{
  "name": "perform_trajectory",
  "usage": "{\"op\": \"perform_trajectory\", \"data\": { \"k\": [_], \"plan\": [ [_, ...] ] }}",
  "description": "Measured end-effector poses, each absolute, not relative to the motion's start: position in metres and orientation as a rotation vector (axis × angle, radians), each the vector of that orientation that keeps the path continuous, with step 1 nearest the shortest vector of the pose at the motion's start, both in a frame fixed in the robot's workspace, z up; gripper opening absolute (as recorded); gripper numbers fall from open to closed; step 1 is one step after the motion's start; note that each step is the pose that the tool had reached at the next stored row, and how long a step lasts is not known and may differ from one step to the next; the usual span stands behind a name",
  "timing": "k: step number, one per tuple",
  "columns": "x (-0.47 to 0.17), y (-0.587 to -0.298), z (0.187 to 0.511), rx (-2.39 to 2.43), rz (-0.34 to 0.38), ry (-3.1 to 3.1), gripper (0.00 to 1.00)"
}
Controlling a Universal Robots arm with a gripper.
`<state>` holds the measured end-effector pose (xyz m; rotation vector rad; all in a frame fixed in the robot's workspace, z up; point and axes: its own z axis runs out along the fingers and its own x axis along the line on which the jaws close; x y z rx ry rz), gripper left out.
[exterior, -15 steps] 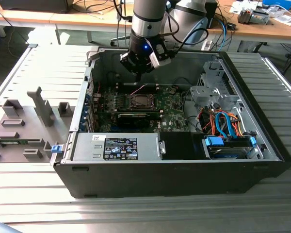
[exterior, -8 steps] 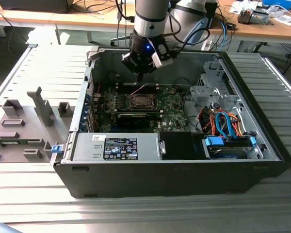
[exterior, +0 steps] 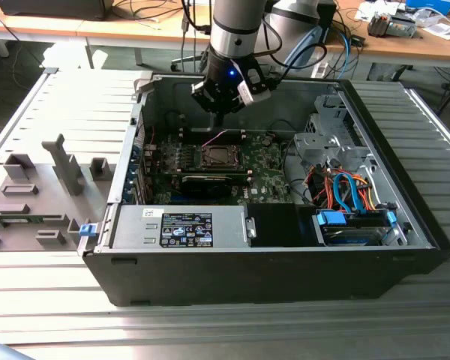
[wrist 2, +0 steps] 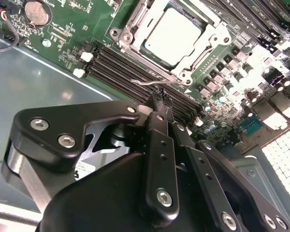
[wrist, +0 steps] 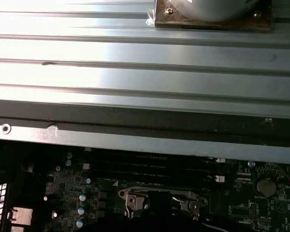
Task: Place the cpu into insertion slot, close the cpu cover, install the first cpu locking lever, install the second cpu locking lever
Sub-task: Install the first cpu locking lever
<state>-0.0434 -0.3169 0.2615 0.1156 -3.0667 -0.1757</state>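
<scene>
Hand [wrist 2: 159, 99] just short of cpu [wrist 2: 171, 30] (seated)

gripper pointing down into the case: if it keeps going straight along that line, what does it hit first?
Probably the thin wire locking lever just beyond the gripper tips, at the edge of the cpu cover, with memory slots beneath it. Depth is unclear, so which comes first is a judgement.

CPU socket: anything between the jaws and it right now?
Nothing visible. In the second wrist view the gripper hangs just off the silver metal cpu cover, its tips by a thin wire locking lever. The silver-grey square cpu sits seated under that frame.
</scene>
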Motion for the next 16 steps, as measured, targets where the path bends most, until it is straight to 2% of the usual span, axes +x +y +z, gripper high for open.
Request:
{"op": "perform_trajectory", "data": {
  "k": [16],
  "plan": [
    [-0.029, -0.317, 0.261, 0.116, -0.176, -3.066, 0.11]
  ]
}}
